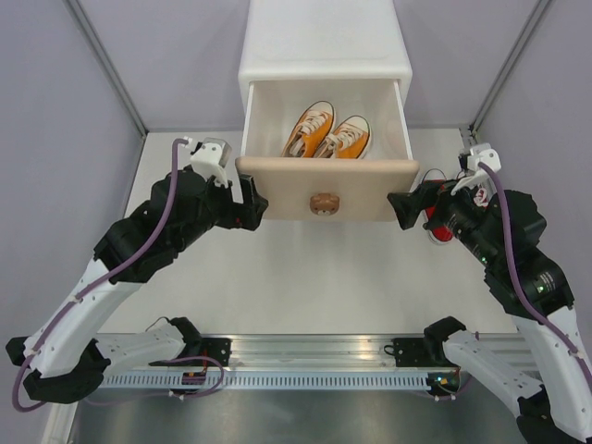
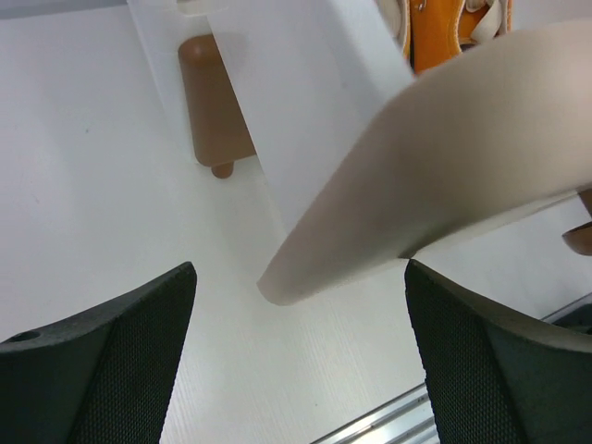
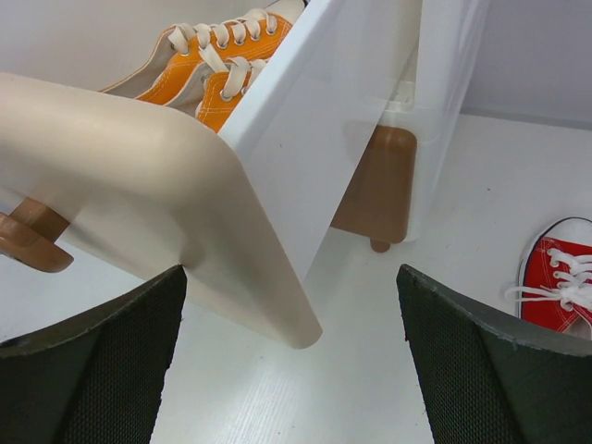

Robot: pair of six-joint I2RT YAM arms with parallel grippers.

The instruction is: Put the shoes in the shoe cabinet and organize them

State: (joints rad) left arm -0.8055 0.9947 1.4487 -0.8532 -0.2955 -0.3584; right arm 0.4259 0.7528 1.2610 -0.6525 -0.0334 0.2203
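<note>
The white shoe cabinet point(image 1: 324, 42) stands at the back of the table with its upper drawer pulled out. The orange shoes point(image 1: 328, 132) lie side by side inside that drawer and also show in the right wrist view as orange shoes point(image 3: 217, 69). The drawer's beige front point(image 1: 277, 185) carries a bear knob point(image 1: 323, 203). My left gripper point(image 1: 259, 205) is open and straddles the front's left corner point(image 2: 305, 277). My right gripper point(image 1: 400, 205) is open around the right corner point(image 3: 296, 324). Two red shoes lie on the table right of the cabinet, partly hidden behind my right arm point(image 1: 441, 231).
A brown cabinet leg point(image 2: 215, 106) stands under the cabinet's left side, and another leg point(image 3: 379, 185) under its right. A metal rail point(image 1: 314, 351) runs along the near table edge between the arm bases. Grey walls enclose the table on both sides.
</note>
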